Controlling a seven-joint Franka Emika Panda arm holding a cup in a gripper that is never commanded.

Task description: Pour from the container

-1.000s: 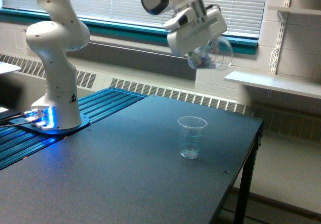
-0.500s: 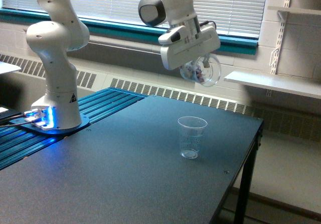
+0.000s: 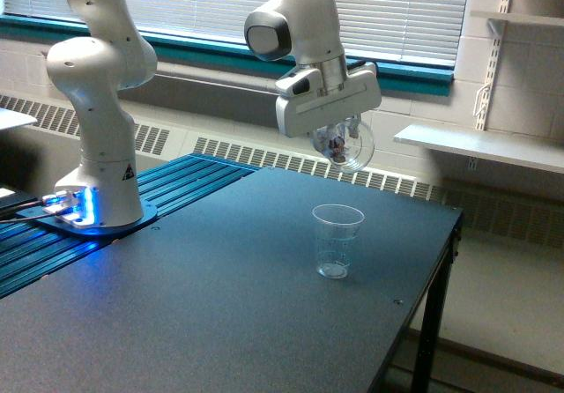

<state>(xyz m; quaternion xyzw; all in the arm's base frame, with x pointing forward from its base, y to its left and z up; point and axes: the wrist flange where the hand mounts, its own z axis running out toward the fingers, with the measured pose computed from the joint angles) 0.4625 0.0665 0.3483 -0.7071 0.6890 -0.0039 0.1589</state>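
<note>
In the exterior view my gripper (image 3: 339, 139) is shut on the container (image 3: 349, 145), a small clear rounded cup with reddish-brown and pale pieces inside. I hold it tilted in the air, above and slightly behind a taller clear tapered cup (image 3: 337, 240) with printed lines. That cup stands upright on the dark table (image 3: 220, 314) and looks empty. My fingers are mostly hidden under the white hand.
The arm's base (image 3: 97, 201) with blue lights sits at the exterior view's left on a ribbed blue strip (image 3: 167, 195). The table's edge (image 3: 436, 278) drops off at the exterior view's right. A white shelf (image 3: 485, 146) hangs on the wall behind.
The gripper with the container has come down and moved toward the exterior view's left, closer over the tapered cup. The cup on the table has stayed put.
</note>
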